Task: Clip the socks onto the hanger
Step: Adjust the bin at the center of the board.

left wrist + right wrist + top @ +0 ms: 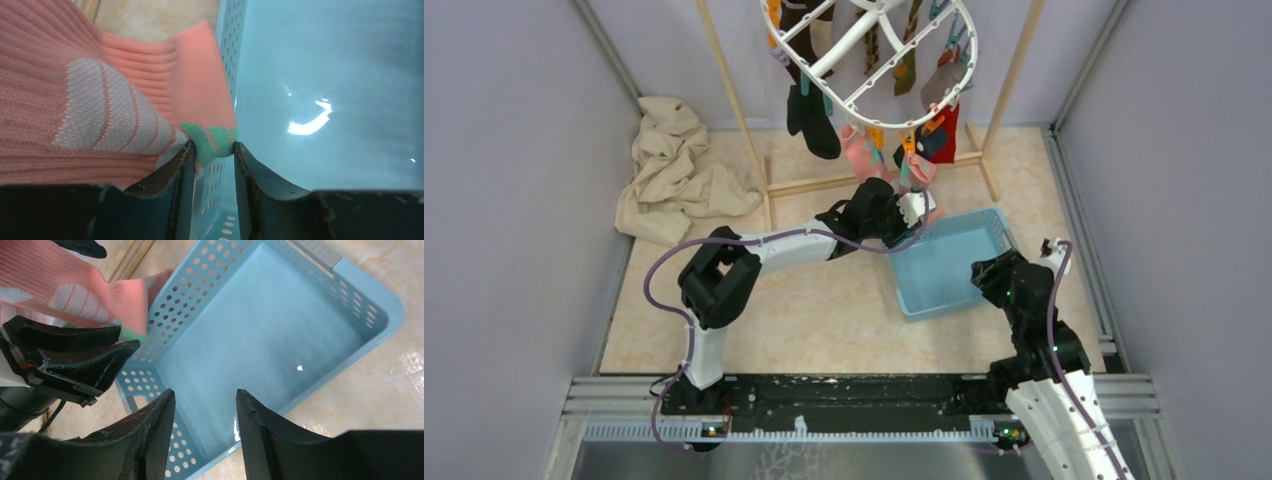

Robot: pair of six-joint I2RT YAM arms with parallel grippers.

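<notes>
The white oval hanger (849, 42) hangs at the top with orange and teal pegs on its rim. A bright red sock (945, 135) hangs clipped at its near right rim, with a dark piece beside it. A dark sock (816, 130) hangs from its left side. My left gripper (921, 205) is raised under the hanger, over the basket's left edge. In the left wrist view it (212, 145) is closing on the teal toe of a pink-teal patterned sock (125, 65), which also shows in the right wrist view (75, 285). My right gripper (984, 275) (205, 392) is open and empty above the basket.
A light blue perforated basket (999, 225) (260, 315) (325, 75) sits on the floor right of centre with nothing in it. A wooden pole rack (734, 100) carries the hanger. A beige cloth pile (674, 170) lies at back left. Other patterned socks hang from the hanger.
</notes>
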